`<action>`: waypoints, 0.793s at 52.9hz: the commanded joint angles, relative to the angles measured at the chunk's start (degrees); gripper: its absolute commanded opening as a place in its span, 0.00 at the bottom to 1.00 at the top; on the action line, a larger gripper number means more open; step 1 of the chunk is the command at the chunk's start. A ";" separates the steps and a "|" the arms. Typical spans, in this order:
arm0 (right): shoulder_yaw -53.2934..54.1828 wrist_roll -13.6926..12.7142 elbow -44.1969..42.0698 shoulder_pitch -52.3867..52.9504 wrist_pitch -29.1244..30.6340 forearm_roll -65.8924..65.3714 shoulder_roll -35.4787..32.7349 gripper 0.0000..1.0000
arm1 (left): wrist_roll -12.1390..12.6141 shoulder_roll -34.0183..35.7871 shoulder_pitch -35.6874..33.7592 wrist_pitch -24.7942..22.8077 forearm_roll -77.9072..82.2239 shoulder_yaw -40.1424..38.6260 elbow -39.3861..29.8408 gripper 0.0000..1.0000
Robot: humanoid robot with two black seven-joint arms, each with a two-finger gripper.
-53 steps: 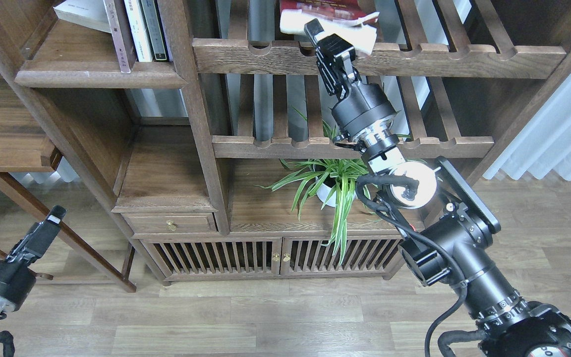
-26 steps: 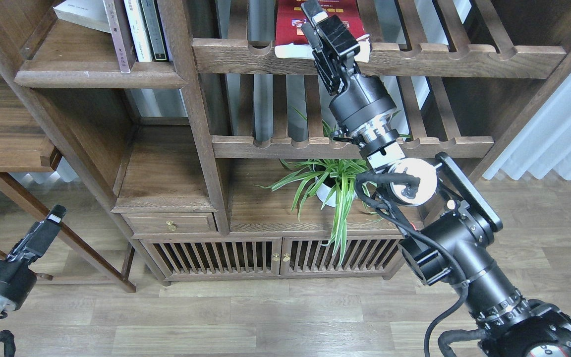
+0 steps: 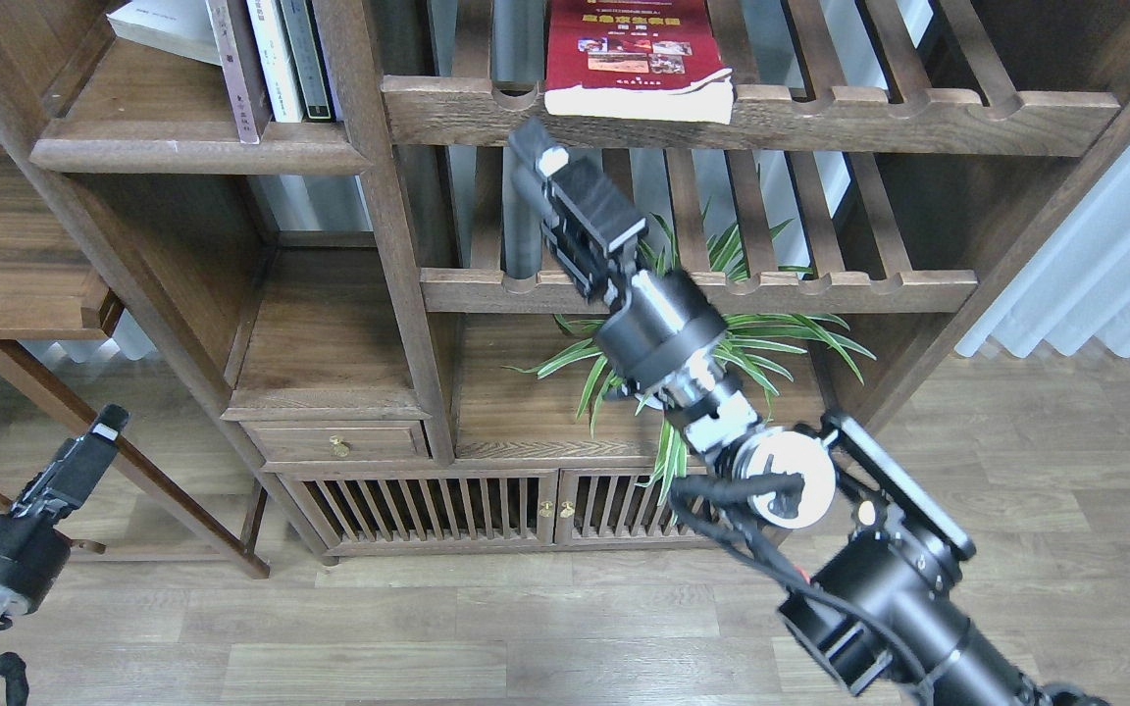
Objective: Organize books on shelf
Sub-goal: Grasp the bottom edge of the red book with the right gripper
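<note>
The red book with small photos (image 3: 637, 47) lies flat on the top slatted rack (image 3: 751, 113), its pale page edge over the notched front rail. My right gripper (image 3: 560, 172) is below and left of it, apart from it, open and empty, in front of the gap between the two racks. My left gripper (image 3: 94, 446) hangs low at the far left, dark and end-on, holding nothing I can see. The solid shelf with a rounded lip (image 3: 197, 152) at the upper left carries several upright books (image 3: 276, 59), seen spine-on. I cannot make out the maroon and yellow-green books.
A second slatted rack (image 3: 702, 289) runs under my right forearm. A green potted plant (image 3: 683, 343) stands on the cabinet top behind the arm. An upright post (image 3: 379, 226) divides the bookcase. A side table (image 3: 16, 255) is at the left.
My right gripper has let go of the red book, which now lies flat on the top rack, and has drawn back down and to the left. The left arm has not moved.
</note>
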 commanded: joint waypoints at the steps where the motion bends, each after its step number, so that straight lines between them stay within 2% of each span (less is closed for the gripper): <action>1: 0.58 0.08 -2.16 1.11 -0.27 -0.65 0.00 0.88 | 0.08 -0.04 -0.08 0.00 0.00 0.34 -0.09 0.99; 16: 0.76 0.17 -6.12 6.47 -0.89 -0.74 0.00 0.88 | 0.08 -0.04 -0.08 0.00 0.00 0.16 -0.18 0.99; 24: 0.85 0.17 -7.61 8.40 -4.66 -0.66 0.00 0.88 | 0.08 -0.04 0.01 0.00 0.00 0.16 -0.18 0.99; 28: 3.57 0.17 -7.70 9.90 -9.14 -0.30 0.00 0.88 | 0.08 -0.04 -0.08 0.00 0.00 0.07 -0.18 0.99; 42: 5.86 0.08 -8.49 12.71 -12.04 -0.21 0.00 0.88 | 0.08 -0.04 -0.17 0.00 0.09 0.34 -0.17 0.99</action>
